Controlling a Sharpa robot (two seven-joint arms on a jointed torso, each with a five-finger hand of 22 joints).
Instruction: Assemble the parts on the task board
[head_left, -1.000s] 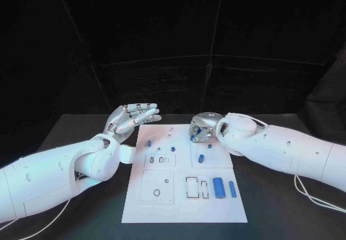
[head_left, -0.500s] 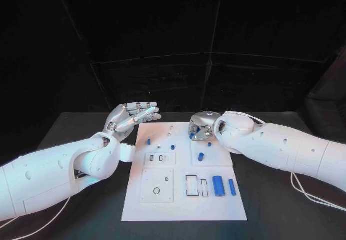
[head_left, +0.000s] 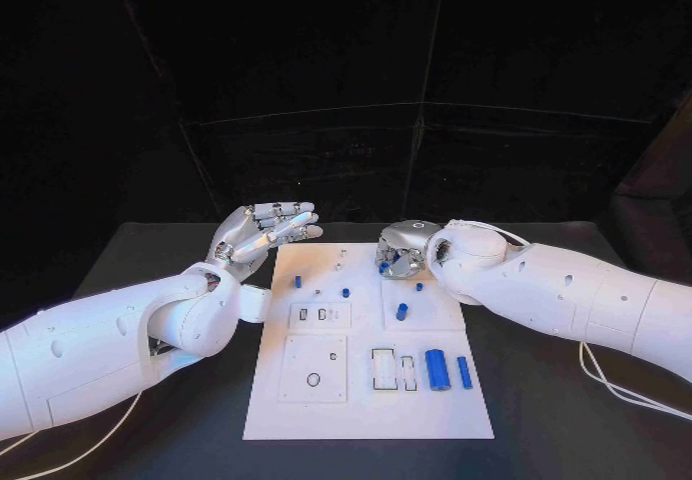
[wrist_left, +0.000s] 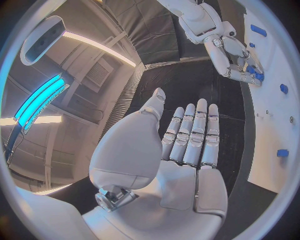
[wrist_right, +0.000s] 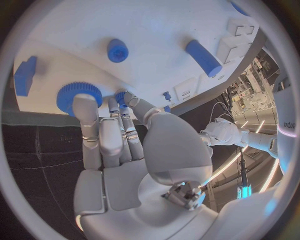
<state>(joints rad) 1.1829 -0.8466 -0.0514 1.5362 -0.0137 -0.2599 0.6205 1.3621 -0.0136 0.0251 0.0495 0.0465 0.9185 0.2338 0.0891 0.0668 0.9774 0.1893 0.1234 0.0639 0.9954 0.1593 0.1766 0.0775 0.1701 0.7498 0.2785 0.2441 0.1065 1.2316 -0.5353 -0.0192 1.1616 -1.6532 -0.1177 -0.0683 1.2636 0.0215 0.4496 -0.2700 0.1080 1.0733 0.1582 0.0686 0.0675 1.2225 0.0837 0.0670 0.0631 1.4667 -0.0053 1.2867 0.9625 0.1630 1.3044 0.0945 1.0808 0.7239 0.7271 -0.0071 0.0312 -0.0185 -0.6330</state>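
Observation:
The white task board (head_left: 368, 410) lies mid-table with several blue parts on it. My right hand (head_left: 404, 250) hangs palm-down over the board's far right area, fingers curled downward. In the right wrist view its thumb and a finger pinch a small blue part (wrist_right: 120, 94), while another finger (wrist_right: 86, 117) rests at a blue gear (wrist_right: 76, 94) near the board's edge. My left hand (head_left: 264, 232) is raised beside the board's far left corner, fingers straight and apart, holding nothing. The left wrist view shows that flat palm (wrist_left: 187, 145) and the right hand (wrist_left: 236, 56) beyond it.
On the board's near right lie a thick blue cylinder (head_left: 436, 371) and a slimmer one (head_left: 464, 372) beside rectangular slots. Small blue pegs (head_left: 401, 312) dot the middle. The right wrist view shows a blue rod (wrist_right: 203, 57), a round peg (wrist_right: 117, 50) and a block (wrist_right: 25, 75). Black table surrounds the board.
The right hand has sunk slightly, still low over the same spot. The left hand stays raised and flat.

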